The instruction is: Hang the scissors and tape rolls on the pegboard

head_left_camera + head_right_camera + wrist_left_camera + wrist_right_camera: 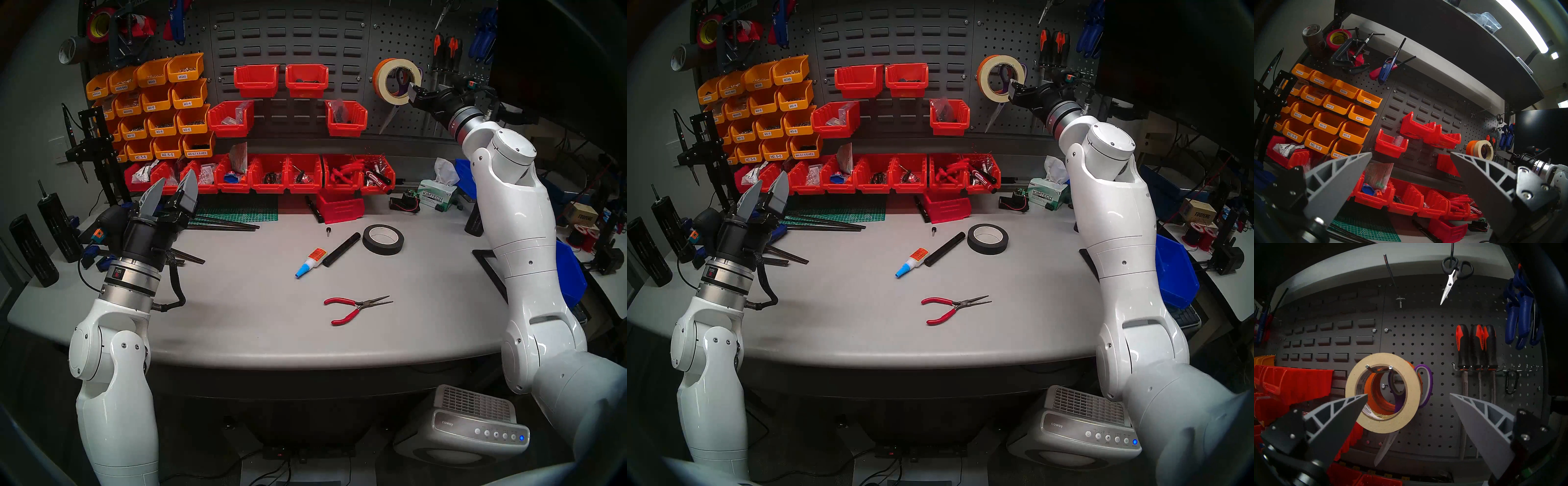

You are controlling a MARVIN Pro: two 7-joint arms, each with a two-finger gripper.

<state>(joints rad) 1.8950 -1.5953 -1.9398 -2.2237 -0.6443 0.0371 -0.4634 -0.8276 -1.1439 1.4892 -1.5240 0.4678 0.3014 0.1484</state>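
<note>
Two tape rolls hang on one double-prong hook of the pegboard [1440,348], far right of the scene: the cream masking-tape roll [1383,422] nearest the viewer, the orange roll [1379,400] behind it, nearer the panel. The scissors [1424,387] hang on the same hook behind both rolls, purple-and-grey handles showing through and beside the rings, blades [1385,449] pointing down and to the left below the cream roll.

Right claw [1407,395]: spread wide, empty, just in front of the cream roll and apart from it.

Left claw [1411,156]: spread, empty, raised over the near left part of the surface [237,305].

Also on the pegboard, right of the rolls: three orange-and-black files [1476,344], blue tools [1519,317], and black-handled scissors [1452,275] higher up.

On the surface: black tape roll [383,239], glue bottle [310,263], red-handled pliers [353,307].
</note>
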